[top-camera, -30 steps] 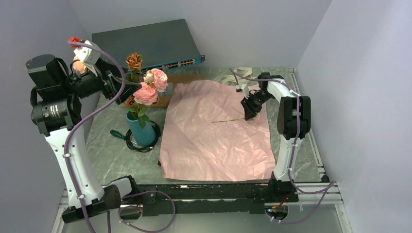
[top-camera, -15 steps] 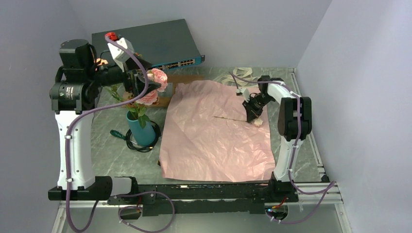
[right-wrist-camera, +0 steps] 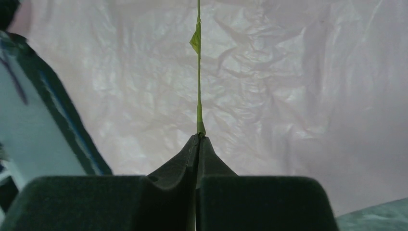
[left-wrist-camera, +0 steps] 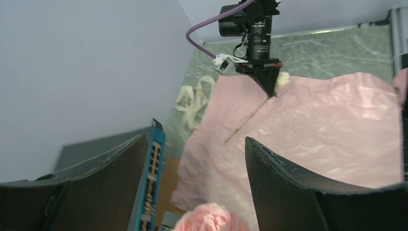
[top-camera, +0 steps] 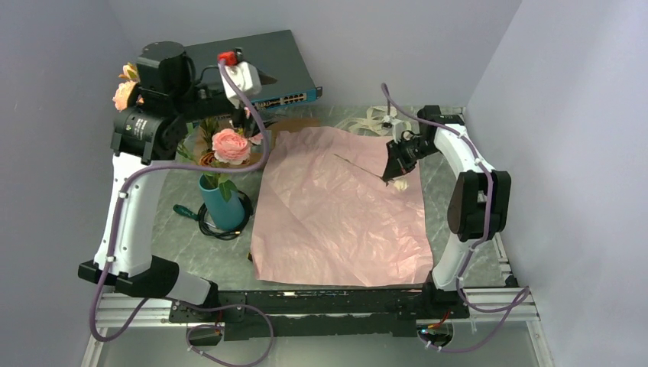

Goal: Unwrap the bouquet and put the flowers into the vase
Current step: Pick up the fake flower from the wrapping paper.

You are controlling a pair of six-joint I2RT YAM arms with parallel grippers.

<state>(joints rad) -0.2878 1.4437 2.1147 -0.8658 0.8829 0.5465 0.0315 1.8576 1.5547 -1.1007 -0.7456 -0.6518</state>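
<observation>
Right gripper [right-wrist-camera: 198, 139] clamped on one loose flower's stem over the paper; left gripper [left-wrist-camera: 193, 143] jaws wide apart, empty, up near the table's far-left corner.

Grey marbled table [top-camera: 172, 229]: pink crinkly wrapping paper sheet [top-camera: 336, 214] lies spread flat, centre to right edge. A teal-blue cylinder vase [top-camera: 221, 206] sits just off the paper's left edge, pink fabric roses [top-camera: 229, 145] already in it. The held flower is toward the far-right of the paper, with its thin green stem [top-camera: 358, 166] pinched close to the small cream bloom [top-camera: 400, 184] and the long end free, pointing far-left. Likely very light; the stem looks bendy and thin enough to twist or slip between the pads. Best hold is on the stem, not the petals. The free end may wag. The vase looks light and crowded, so tipping is a risk.
</observation>
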